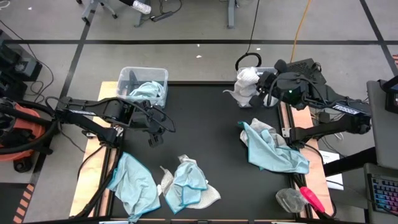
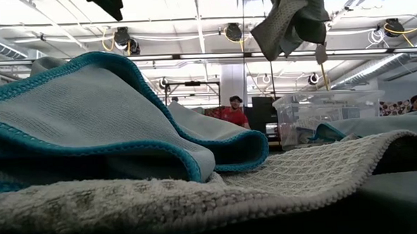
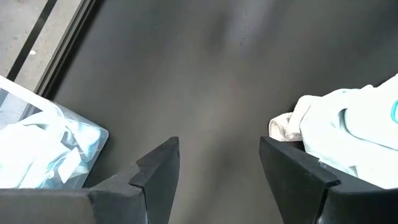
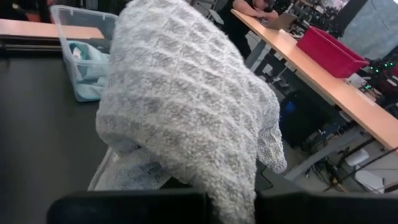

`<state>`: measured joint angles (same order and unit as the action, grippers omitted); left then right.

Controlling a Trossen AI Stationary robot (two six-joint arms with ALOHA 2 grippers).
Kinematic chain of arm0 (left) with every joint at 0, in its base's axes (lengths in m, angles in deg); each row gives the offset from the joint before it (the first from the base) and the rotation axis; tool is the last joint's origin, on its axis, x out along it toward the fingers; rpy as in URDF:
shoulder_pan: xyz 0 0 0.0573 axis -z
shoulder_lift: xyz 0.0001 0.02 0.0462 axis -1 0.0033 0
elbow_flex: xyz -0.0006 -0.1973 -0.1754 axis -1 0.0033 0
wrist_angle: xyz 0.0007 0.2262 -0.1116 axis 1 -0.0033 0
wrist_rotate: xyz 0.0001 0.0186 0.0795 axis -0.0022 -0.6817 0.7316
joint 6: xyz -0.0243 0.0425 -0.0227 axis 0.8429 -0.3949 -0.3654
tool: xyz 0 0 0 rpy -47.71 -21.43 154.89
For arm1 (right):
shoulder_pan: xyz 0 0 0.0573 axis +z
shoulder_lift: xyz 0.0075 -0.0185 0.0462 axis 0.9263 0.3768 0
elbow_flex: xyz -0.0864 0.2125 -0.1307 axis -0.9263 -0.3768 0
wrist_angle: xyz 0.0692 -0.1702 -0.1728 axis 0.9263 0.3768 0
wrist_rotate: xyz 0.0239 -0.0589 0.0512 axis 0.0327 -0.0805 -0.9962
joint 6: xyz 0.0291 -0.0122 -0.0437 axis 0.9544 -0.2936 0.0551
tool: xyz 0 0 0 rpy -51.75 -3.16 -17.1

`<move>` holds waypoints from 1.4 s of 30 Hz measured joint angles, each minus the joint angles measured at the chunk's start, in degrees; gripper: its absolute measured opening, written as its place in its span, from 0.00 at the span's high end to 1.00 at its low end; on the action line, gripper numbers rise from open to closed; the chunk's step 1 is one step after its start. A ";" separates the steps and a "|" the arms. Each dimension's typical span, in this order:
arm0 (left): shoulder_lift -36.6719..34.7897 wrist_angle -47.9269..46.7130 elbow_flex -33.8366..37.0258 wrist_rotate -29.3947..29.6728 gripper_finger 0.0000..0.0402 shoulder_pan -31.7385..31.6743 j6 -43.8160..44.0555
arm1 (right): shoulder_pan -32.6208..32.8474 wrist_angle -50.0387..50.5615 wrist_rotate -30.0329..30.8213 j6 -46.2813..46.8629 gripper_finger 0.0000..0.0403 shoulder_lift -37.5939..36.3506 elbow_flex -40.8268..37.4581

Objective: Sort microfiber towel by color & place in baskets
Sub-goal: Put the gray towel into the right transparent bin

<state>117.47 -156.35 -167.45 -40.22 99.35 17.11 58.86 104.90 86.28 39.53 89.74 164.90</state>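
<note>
My right gripper (image 1: 260, 87) is shut on a white-grey waffle towel (image 1: 246, 84) and hovers at the table's far right, next to the right basket (image 1: 272, 101), which is mostly hidden under the arm. The left basket (image 1: 143, 84), at the far left corner, holds a blue towel (image 1: 148, 91). My left gripper (image 1: 153, 135) is open above the bare black mat, near the left basket, and touches nothing. In the left wrist view the left gripper (image 3: 219, 168) has only mat between its fingers. My right gripper holds the waffle towel (image 4: 186, 106) bunched, from the side. The towel drapes over the fingers in the right wrist view and hides the place of contact. In the low view the towel (image 2: 289, 22) hangs slack below the gripper, lifted clear of the table.
Several towels lie on the mat: a blue one (image 1: 134, 186) near left, a blue and white heap (image 1: 186, 183) near the middle, and a blue one over a white one (image 1: 273, 149) on the right. A clear bottle with a red top sits at the near right corner.
</note>
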 joint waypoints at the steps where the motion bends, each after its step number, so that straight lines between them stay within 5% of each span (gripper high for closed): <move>1: 0.00 0.00 0.00 -0.02 0.43 0.00 0.00 | -0.11 0.41 0.00 -0.04 0.96 -0.27 0.00; 42: 0.00 0.00 0.00 -0.31 0.43 -0.01 -0.07 | -4.52 8.86 0.04 3.28 0.96 -1.08 0.00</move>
<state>117.47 -156.35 -167.45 -40.53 99.35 17.04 54.34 113.76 86.32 42.81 88.66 164.90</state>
